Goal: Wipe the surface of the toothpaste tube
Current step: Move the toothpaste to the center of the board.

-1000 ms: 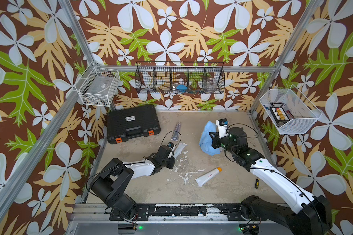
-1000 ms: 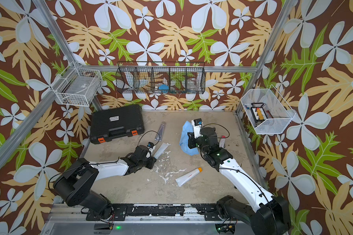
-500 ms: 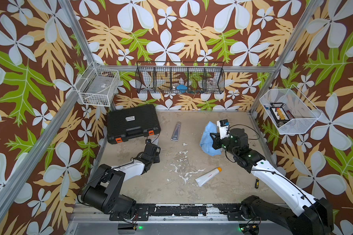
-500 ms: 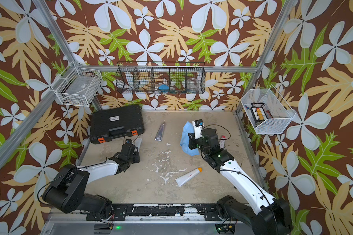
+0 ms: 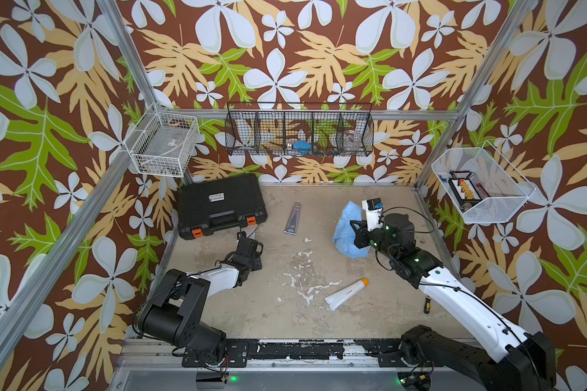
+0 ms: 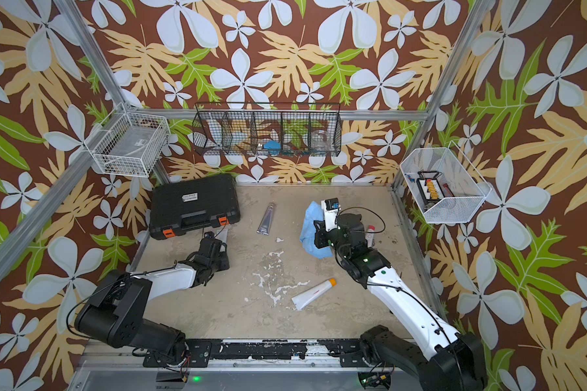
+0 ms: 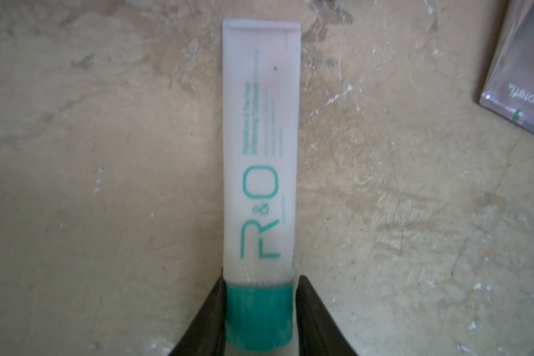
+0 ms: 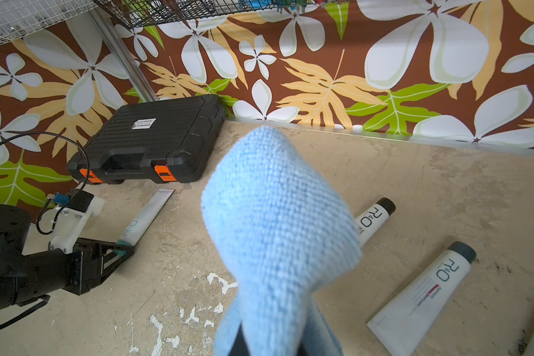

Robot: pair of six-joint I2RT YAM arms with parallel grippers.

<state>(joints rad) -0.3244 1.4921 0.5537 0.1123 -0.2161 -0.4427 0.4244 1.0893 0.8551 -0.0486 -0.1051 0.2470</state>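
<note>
Change: the left gripper [image 7: 261, 280] has carried the toothpaste tube [image 7: 259, 148] from the middle of the tabletop [image 5: 251, 315] to its left edge, and its jaws have begun to part.
Left gripper: narrowly apart, one jaw on each side of the teal cap. A sliver of tabletop shows between the cap and one jaw, so the grip looks released.
Toothpaste tube: flat on the tabletop near the left edge. It lies just beside the black case [image 5: 221, 203] on its near side, with the crimped end pointing at the case.
Right gripper [image 5: 357, 233]: unmoved towards the right edge, clamped on the bunched blue cloth [image 8: 278, 222], well apart from the toothpaste tube.
Meaning: cloth and tube are not in contact, so no wiping is under way. The tube is probably being set down as finished, though the frames cannot show that it is clean.
Orange-capped tube [image 5: 346, 294]: near the front edge, with a red mark too small to read.
Toothpaste tube print: "R&O" in large teal letters; the finer teal lines are blurred.
Grey-capped tube [image 8: 423, 286]: "R&O" in dark letters, one red word, fine print illegible.
Black-capped tube [image 8: 373, 220]: "R&O" again.
Silver tube [image 5: 292, 220]: towards the far edge; its name begins "Protefi", the ending unclear.
Black case label: white, unreadable.
</note>
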